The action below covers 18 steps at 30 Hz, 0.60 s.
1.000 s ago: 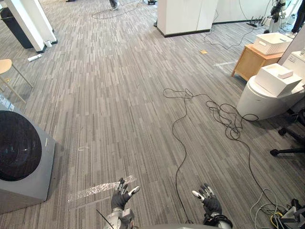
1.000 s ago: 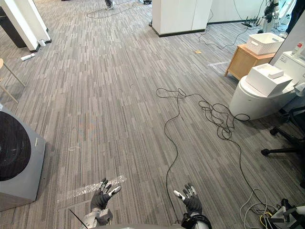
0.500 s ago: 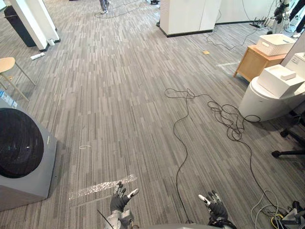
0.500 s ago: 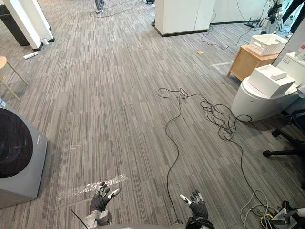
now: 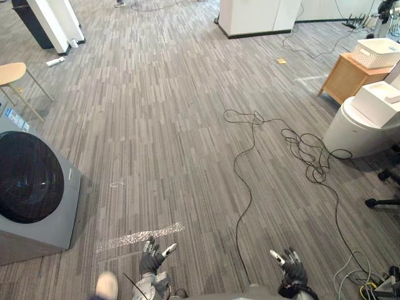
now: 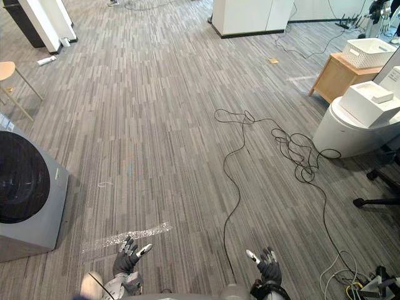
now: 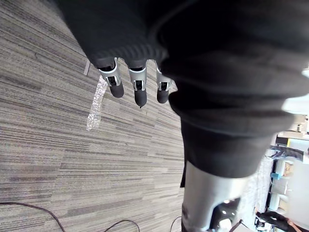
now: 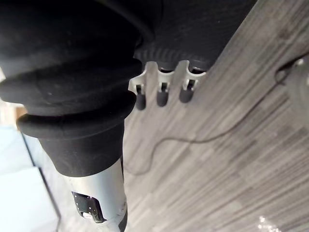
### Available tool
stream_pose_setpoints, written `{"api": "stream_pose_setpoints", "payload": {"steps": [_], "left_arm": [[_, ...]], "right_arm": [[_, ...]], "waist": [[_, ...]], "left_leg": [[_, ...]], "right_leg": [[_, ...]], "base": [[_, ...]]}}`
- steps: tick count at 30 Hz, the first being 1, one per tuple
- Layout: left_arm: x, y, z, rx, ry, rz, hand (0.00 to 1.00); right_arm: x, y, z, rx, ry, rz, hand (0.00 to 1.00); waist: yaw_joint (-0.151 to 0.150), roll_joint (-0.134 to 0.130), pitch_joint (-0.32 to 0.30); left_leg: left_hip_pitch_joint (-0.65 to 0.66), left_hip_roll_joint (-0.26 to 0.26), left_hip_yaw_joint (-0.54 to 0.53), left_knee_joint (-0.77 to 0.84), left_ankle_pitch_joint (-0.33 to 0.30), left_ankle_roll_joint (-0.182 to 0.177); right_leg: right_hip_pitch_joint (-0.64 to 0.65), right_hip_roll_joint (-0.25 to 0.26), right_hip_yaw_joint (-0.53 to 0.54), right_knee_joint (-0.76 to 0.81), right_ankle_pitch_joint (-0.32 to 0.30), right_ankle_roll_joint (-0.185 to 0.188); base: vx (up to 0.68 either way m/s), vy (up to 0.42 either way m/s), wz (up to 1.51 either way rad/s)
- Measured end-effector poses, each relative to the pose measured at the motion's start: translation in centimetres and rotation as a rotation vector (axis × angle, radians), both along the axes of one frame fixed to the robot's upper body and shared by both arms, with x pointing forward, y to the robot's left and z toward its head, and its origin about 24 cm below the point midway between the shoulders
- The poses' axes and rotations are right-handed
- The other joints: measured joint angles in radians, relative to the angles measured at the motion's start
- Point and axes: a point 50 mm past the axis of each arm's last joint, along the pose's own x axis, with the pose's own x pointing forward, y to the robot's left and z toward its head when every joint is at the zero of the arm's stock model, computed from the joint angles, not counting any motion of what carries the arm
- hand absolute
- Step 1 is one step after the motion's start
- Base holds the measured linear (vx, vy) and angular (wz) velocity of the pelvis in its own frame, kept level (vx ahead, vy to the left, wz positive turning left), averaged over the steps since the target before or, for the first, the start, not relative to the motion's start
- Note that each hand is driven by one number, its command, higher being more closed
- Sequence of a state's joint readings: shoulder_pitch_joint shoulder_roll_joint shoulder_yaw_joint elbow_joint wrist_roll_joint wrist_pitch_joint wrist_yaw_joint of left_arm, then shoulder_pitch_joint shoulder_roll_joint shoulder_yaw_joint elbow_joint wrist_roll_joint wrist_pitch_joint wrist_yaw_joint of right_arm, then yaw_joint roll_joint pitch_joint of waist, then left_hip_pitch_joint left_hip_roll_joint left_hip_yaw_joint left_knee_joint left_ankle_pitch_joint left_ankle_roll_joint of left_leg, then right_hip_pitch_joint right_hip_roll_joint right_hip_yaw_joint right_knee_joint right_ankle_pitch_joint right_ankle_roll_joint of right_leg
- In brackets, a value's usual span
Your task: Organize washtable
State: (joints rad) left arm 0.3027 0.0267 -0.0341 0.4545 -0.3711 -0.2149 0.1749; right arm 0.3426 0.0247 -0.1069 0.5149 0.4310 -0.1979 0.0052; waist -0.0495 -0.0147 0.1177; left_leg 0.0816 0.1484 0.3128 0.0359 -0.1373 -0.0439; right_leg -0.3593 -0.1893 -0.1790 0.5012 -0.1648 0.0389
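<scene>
My left hand (image 5: 152, 258) hangs low over the grey striped floor, fingers (image 7: 137, 90) straight and spread, holding nothing. My right hand (image 5: 291, 269) is a little to the right of it, also open and empty, its fingers (image 8: 161, 94) relaxed above the floor. Far off at the right stands a round white unit (image 5: 359, 128) with a white box (image 5: 379, 102) on top. Beyond it is a wooden side table (image 5: 347, 76) carrying a white basket (image 5: 379, 52).
A grey washing machine (image 5: 34, 190) with a dark round door stands at the left. A long black cable (image 5: 245, 164) snakes over the floor between my hands and the white unit. A stool (image 5: 14, 76) is at far left, a white cabinet (image 5: 259, 15) at the back.
The whole picture has shifted, so the camera moved. Both hands sit slightly lower in the picture and stay open. Nothing was picked up.
</scene>
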Motion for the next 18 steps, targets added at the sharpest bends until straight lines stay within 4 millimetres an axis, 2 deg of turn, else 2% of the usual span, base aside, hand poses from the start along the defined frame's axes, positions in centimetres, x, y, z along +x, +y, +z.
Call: {"api": "stream_pose_setpoints", "payload": {"steps": [2, 3, 5, 6, 7, 8, 9, 10, 11, 12, 13, 14, 15, 16, 17, 18], "left_arm": [[1.6, 0.1, 0.7, 0.032, -0.046, -0.038, 0.0], [2.4, 0.0, 1.1, 0.038, -0.069, -0.048, 0.0], [3.1, -0.6, 1.4, 0.039, -0.092, -0.07, 0.0], [3.1, -0.8, 1.5, 0.036, -0.103, -0.073, 0.0], [2.9, -1.2, 1.6, 0.026, -0.11, -0.073, 0.0], [2.8, -1.5, 1.8, 0.014, -0.124, -0.064, 0.0], [2.8, -2.1, 2.0, -0.008, -0.14, -0.054, 0.0], [2.8, -2.4, 2.3, -0.022, -0.151, -0.041, 0.0], [2.2, -2.5, 2.1, -0.042, -0.145, -0.01, 0.0], [1.6, -2.5, 1.8, -0.048, -0.125, -0.004, 0.0], [1.6, -2.5, 1.8, -0.051, -0.124, -0.002, 0.0], [1.8, -2.3, 2.1, -0.048, -0.137, 0.006, 0.0], [1.9, -2.0, 2.6, -0.042, -0.163, 0.017, 0.0], [2.1, -1.9, 2.9, -0.039, -0.18, 0.022, 0.0], [2.4, -1.8, 3.5, -0.035, -0.211, 0.028, 0.0], [2.6, -1.6, 4.0, -0.033, -0.236, 0.032, 0.0]], "right_arm": [[-0.3, -0.2, 0.1, -0.009, -0.004, -0.012, 0.0], [-0.4, -0.4, 0.1, -0.013, -0.004, -0.023, 0.0], [-0.8, -0.8, 0.3, -0.034, -0.004, -0.027, 0.0], [-1.1, -0.8, 0.4, -0.042, 0.0, -0.019, 0.0], [-1.6, -0.9, 0.4, -0.049, 0.009, -0.012, 0.0], [-1.8, -1.1, 0.3, -0.059, 0.021, 0.01, 0.0], [-1.2, -1.2, 0.6, -0.072, 0.002, 0.028, 0.0], [-0.5, -1.4, 0.9, -0.089, -0.018, 0.045, 0.0], [0.7, -1.7, 1.6, -0.121, -0.057, 0.078, 0.0], [1.5, -1.7, 2.0, -0.138, -0.084, 0.105, 0.0], [1.8, -1.9, 2.2, -0.145, -0.092, 0.109, 0.0], [2.3, -1.9, 2.4, -0.147, -0.108, 0.105, 0.0], [3.0, -1.9, 2.9, -0.143, -0.139, 0.095, 0.0], [3.3, -1.9, 3.1, -0.141, -0.157, 0.091, 0.0], [4.2, -1.9, 3.7, -0.141, -0.197, 0.09, 0.0], [5.1, -1.8, 4.2, -0.141, -0.23, 0.094, 0.0]], "waist": [[-0.013, -0.034, 0.021], [-0.026, -0.048, 0.031], [-0.036, -0.051, 0.038], [-0.047, -0.044, 0.036], [-0.051, -0.028, 0.029], [-0.043, -0.001, 0.021], [-0.033, 0.027, 0.025], [-0.023, 0.05, 0.025], [-0.006, 0.089, 0.027], [0.014, 0.101, 0.039], [0.017, 0.103, 0.05], [0.021, 0.088, 0.064], [0.029, 0.063, 0.076], [0.034, 0.052, 0.078], [0.047, 0.038, 0.084], [0.069, 0.034, 0.087]], "left_leg": [[0.006, -0.001, -0.021, 0.005, -0.022, -0.014], [0.023, -0.007, -0.04, 0.007, -0.045, -0.029], [0.07, -0.014, -0.064, 0.013, -0.092, -0.043], [0.108, -0.008, -0.079, 0.018, -0.132, -0.034], [0.15, 0.01, -0.093, 0.02, -0.164, 0.003], [0.123, 0.053, -0.097, 0.154, -0.154, -0.009], [0.05, 0.103, -0.101, 0.334, -0.123, -0.033], [0.003, 0.137, -0.103, 0.445, -0.079, -0.028], [-0.077, 0.201, -0.118, 0.646, 0.082, -0.018], [-0.132, 0.233, -0.142, 0.821, 0.172, -0.039], [-0.158, 0.233, -0.148, 0.909, 0.143, -0.04], [-0.203, 0.207, -0.133, 1.021, 0.075, -0.017], [-0.246, 0.16, -0.089, 1.046, 0.014, 0.014], [-0.274, 0.139, -0.061, 1.037, -0.013, 0.019], [-0.35, 0.111, -0.003, 0.974, -0.055, 0.024], [-0.425, 0.103, 0.045, 0.857, -0.07, 0.024]], "right_leg": [[-0.035, 0.002, 0.003, -0.228, 0.079, 0.052], [-0.063, -0.011, 0.014, -0.332, 0.151, 0.097], [-0.083, -0.034, 0.025, -0.356, 0.176, 0.134], [-0.082, -0.038, 0.031, -0.313, 0.169, 0.131], [-0.081, -0.018, 0.043, -0.246, 0.178, 0.093], [-0.085, 0.008, 0.046, -0.144, 0.196, 0.066], [-0.078, 0.031, 0.042, -0.106, 0.18, 0.028], [-0.066, 0.052, 0.033, -0.1, 0.158, 0.011], [-0.014, 0.103, 0.029, -0.113, 0.12, -0.024], [0.07, 0.135, 0.043, -0.155, 0.094, -0.043], [0.133, 0.146, 0.047, -0.19, 0.086, -0.049], [0.256, 0.153, 0.057, -0.269, 0.079, -0.058], [0.363, 0.144, 0.082, -0.34, 0.075, -0.065], [0.399, 0.139, 0.093, -0.368, 0.069, -0.074], [0.46, 0.135, 0.116, -0.417, 0.057, -0.092], [0.497, 0.135, 0.138, -0.448, 0.039, -0.104]], "base": [[0.34, -0.098, 0.34], [0.4, -0.145, 0.41], [0.48, -0.216, 0.5], [0.55, -0.281, 0.66], [0.76, -0.39, 0.7], [0.67, -0.378, 0.51], [0.67, -0.398, 0.19], [0.57, -0.361, -0.3], [0.76, -0.364, -0.64], [0.79, -0.308, -0.64], [0.74, -0.248, -0.46], [0.83, -0.253, -0.29], [0.8, -0.237, -0.25], [0.79, -0.161, -0.39], [0.63, -0.047, -0.56], [0.63, -0.018, -0.65]]}}
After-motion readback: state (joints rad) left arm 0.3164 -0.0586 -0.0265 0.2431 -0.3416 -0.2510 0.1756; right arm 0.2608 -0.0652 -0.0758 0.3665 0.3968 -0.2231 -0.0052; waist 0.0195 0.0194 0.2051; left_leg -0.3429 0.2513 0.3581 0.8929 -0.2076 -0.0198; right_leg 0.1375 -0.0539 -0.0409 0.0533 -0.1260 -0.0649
